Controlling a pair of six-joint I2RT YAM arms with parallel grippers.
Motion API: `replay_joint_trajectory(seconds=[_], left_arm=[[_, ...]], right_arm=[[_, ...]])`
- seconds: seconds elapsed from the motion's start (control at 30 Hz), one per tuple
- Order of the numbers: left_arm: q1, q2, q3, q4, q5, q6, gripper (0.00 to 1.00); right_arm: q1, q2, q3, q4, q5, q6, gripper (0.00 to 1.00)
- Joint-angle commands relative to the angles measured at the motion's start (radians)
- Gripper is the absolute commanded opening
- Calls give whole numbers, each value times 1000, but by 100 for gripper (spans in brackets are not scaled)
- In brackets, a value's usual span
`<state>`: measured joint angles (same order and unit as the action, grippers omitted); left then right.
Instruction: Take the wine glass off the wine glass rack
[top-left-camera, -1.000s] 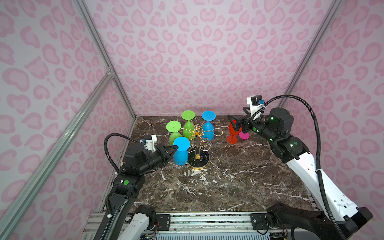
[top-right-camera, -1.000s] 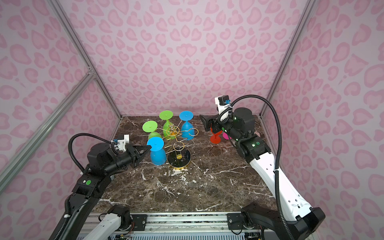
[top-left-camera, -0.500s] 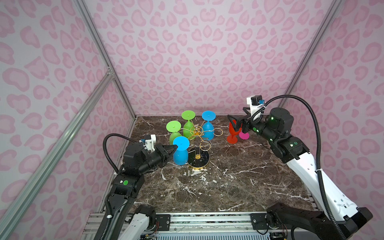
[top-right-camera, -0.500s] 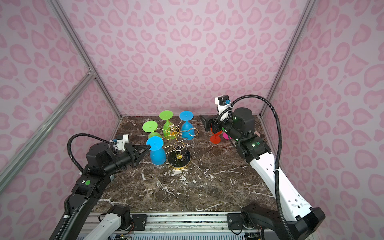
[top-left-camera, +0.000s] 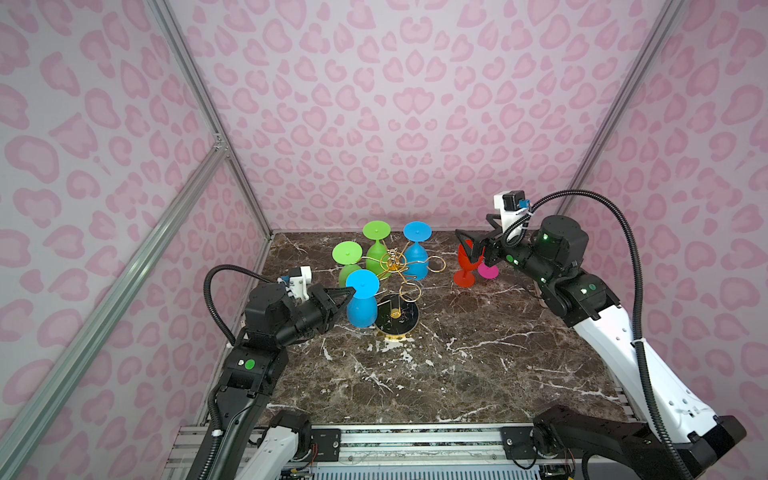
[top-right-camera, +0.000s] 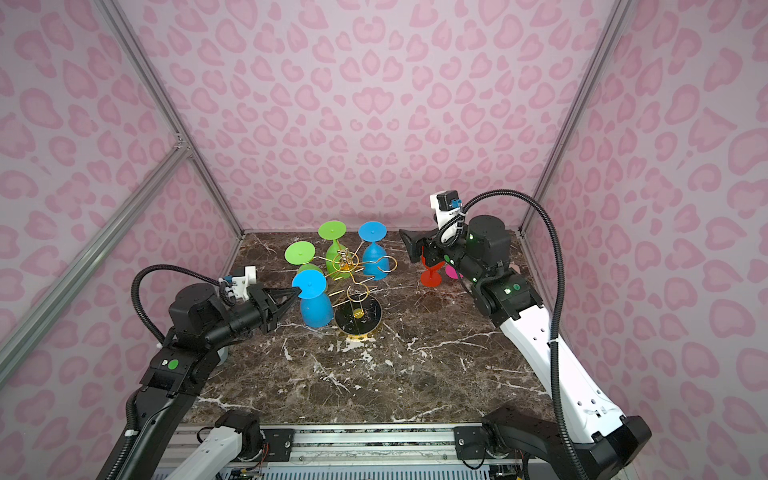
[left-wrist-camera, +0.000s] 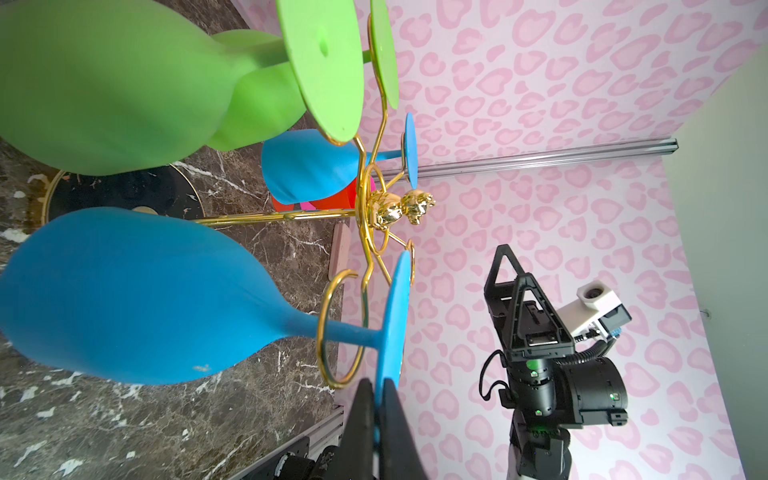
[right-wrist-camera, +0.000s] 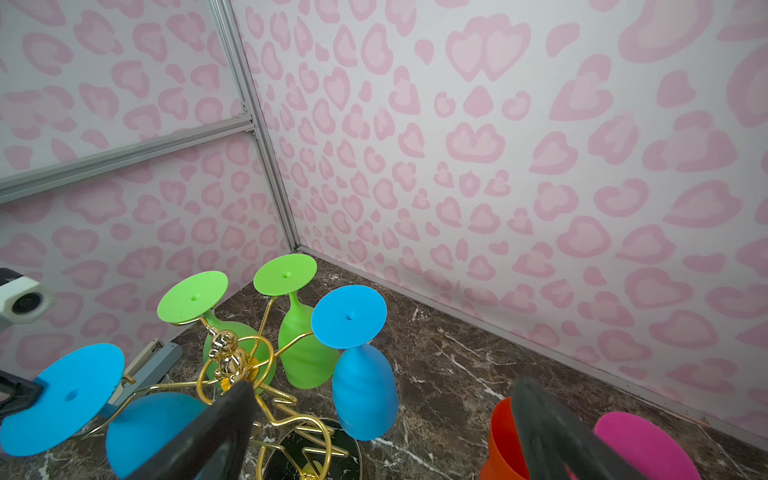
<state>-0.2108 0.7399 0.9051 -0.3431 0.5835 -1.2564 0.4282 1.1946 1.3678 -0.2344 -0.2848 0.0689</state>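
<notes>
The gold wire wine glass rack stands mid-table on its black base. A blue wine glass hangs upside down at the rack's near left, its stem inside a gold loop. My left gripper is shut on the rim of that glass's foot. My right gripper is open to the right of the rack, well above and in front of an upright red glass; it holds nothing.
Two green glasses and a second blue glass hang on the rack's far side. A pink glass sits just to the right of the red one. Pink walls close the left, back and right.
</notes>
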Motion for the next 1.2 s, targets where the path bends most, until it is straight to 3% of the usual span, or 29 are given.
replay_joint_trajectory(seconds=[0.0,1.17], left_arm=[[0,-2,14,28,2,-2,3],[-4,82,24,136,61,-23,3]], right_arm=[[0,-3,-1,12,-1,7,97],[0,-18,0,1,8,5,98]])
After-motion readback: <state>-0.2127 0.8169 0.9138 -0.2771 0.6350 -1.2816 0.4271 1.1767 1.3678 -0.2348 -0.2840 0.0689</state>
